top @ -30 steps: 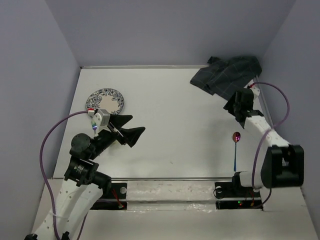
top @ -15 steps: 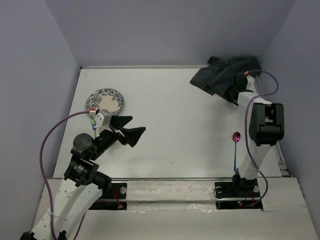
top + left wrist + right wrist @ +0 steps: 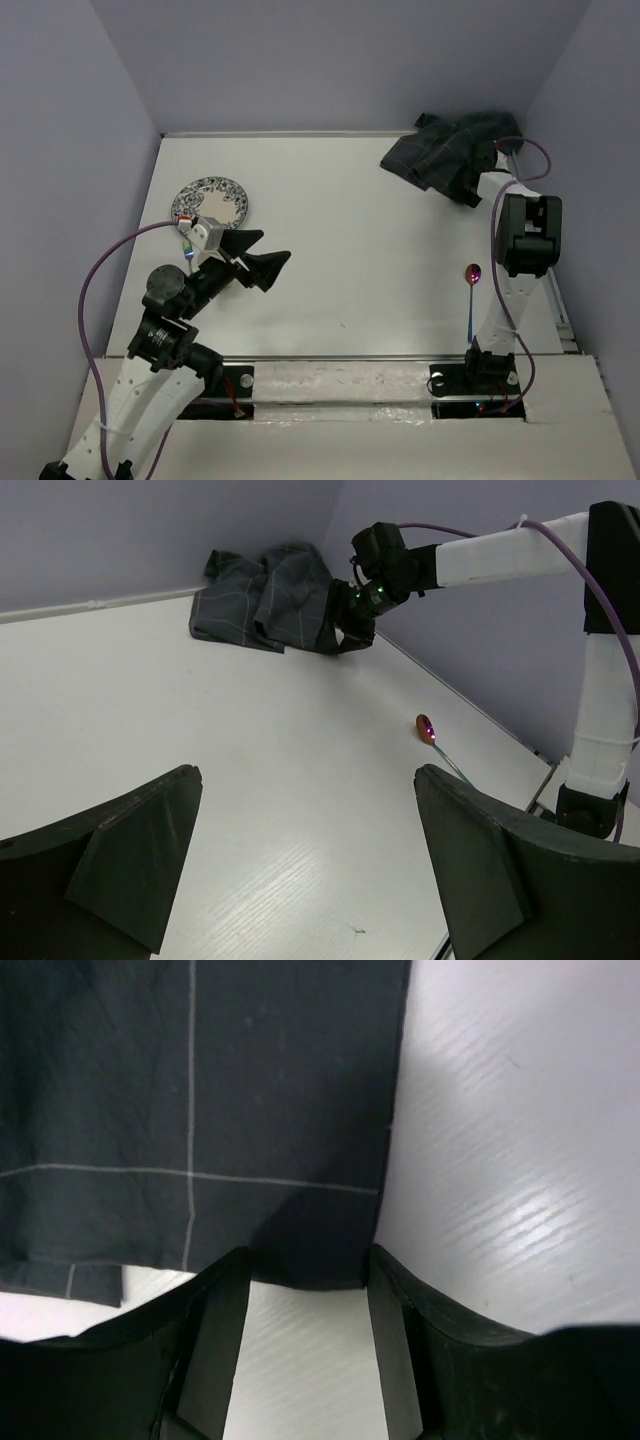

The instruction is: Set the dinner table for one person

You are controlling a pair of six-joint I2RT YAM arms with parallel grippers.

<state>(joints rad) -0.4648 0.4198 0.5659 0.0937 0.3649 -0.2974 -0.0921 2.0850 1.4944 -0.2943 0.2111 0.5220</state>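
One white tabletop (image 3: pixel 340 210) is spreading beneath everything. At its far right, the right gripper (image 3: pixel 308 1265) is straddling the cloth (image 3: pixel 200 1110) edge, jaws part-open, gripping nothing; the left gripper (image 3: pixel 305 780) is hovering, jaws wide, empty. Closing too shallowly could be letting the cloth slip.

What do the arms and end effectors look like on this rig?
The left arm and right arm have white links, black joint housings and a purple cable each. The left end effector and right end effector have matte black wedge-shaped fingers.
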